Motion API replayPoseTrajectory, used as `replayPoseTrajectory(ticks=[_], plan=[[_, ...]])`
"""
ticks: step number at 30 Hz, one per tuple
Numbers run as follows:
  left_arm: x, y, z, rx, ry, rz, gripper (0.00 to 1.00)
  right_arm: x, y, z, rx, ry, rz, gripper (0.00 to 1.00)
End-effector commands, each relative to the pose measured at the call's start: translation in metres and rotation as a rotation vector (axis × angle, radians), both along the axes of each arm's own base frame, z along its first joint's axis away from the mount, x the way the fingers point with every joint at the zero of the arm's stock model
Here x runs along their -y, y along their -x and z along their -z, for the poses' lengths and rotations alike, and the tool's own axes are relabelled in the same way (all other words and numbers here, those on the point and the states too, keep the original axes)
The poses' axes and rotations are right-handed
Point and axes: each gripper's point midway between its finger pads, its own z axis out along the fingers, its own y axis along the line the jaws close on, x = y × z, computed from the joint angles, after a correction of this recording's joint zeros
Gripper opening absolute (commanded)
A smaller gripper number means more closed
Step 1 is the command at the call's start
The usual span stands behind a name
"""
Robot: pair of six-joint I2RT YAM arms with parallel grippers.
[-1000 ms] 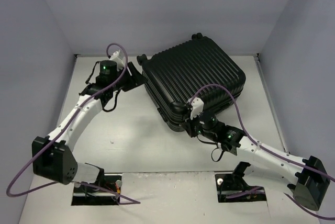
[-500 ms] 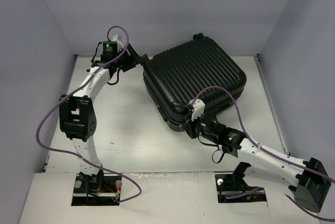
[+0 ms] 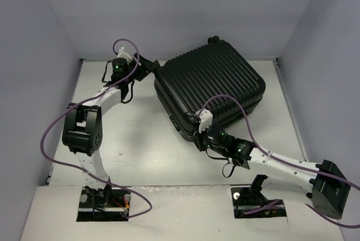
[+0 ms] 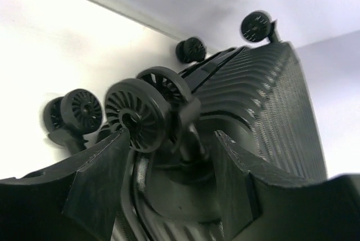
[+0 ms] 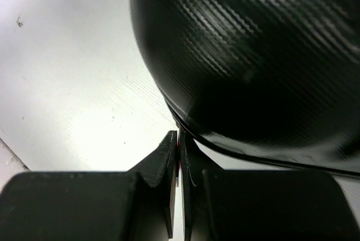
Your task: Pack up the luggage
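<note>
Overhead: closed suitcase flat on tabletop. Left wrist only: left tool spread either side of a caster wheel. Right wrist only: right tool pressed together, empty, at suitcase's corner seam.

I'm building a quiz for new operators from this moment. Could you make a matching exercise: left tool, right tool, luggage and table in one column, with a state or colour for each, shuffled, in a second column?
Column one
1. left tool
2. right tool
3. luggage
4. table

Column two
A. white
B. fingers pressed together, at the near corner of the case
C. fingers apart, one on either side of a wheel
D. black, ribbed, closed and lying flat

Pairs: 1-C, 2-B, 3-D, 4-A
</note>
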Motion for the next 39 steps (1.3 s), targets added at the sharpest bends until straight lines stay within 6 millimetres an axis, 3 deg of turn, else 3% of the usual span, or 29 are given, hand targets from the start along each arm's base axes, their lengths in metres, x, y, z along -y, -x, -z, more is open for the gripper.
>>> replayPoseTrajectory(ticks=[1, 5, 8, 10, 12, 16, 23, 25, 26, 27, 30, 31, 33, 34, 38, 39], plan=[[0.079, 0.074, 0.003, -0.052, 0.059, 0.279, 0.54, -0.043, -0.014, -0.054, 0.122, -0.173, -0.042, 0.00], [0.085, 0.096, 0.017, -0.077, 0.045, 0.277, 0.54, -0.060, -0.015, -0.070, 0.168, -0.197, -0.052, 0.00], [0.089, 0.103, 0.014, -0.083, 0.057, 0.286, 0.54, -0.072, -0.016, -0.077, 0.194, -0.208, -0.058, 0.00], [0.090, 0.109, 0.011, -0.081, 0.045, 0.284, 0.54, -0.084, -0.024, -0.093, 0.232, -0.231, -0.053, 0.00], [0.090, 0.113, 0.009, -0.081, 0.040, 0.285, 0.54, -0.089, -0.026, -0.090, 0.229, -0.220, -0.049, 0.00], [0.093, 0.125, 0.010, -0.083, 0.021, 0.295, 0.53, -0.099, -0.042, -0.106, 0.280, -0.240, 0.010, 0.00], [0.099, 0.152, 0.024, -0.117, 0.010, 0.316, 0.53, -0.128, -0.071, -0.103, 0.321, -0.217, 0.070, 0.00], [0.097, 0.158, 0.032, -0.136, 0.003, 0.315, 0.53, -0.138, -0.075, -0.110, 0.324, -0.222, 0.063, 0.00], [0.095, 0.159, 0.031, -0.133, 0.004, 0.310, 0.53, -0.142, -0.076, -0.106, 0.313, -0.209, 0.058, 0.02], [0.092, 0.160, 0.034, -0.142, -0.007, 0.305, 0.53, -0.142, -0.078, -0.110, 0.308, -0.201, 0.064, 0.14], [0.077, 0.156, 0.024, -0.131, -0.047, 0.277, 0.53, -0.128, -0.074, -0.118, 0.300, -0.202, 0.094, 0.29], [0.073, 0.155, 0.016, -0.118, -0.057, 0.270, 0.53, -0.120, -0.071, -0.133, 0.312, -0.224, 0.109, 0.35], [0.059, 0.151, 0.012, -0.120, -0.101, 0.247, 0.53, -0.105, -0.070, -0.142, 0.312, -0.228, 0.149, 0.52], [0.055, 0.145, -0.002, -0.093, -0.112, 0.229, 0.53, -0.093, -0.066, -0.149, 0.311, -0.230, 0.163, 0.55], [0.034, 0.129, -0.018, -0.084, -0.188, 0.186, 0.53, -0.048, -0.063, -0.160, 0.310, -0.212, 0.280, 0.58], [0.026, 0.124, -0.018, -0.086, -0.218, 0.178, 0.53, -0.027, -0.070, -0.154, 0.304, -0.173, 0.348, 0.57]])
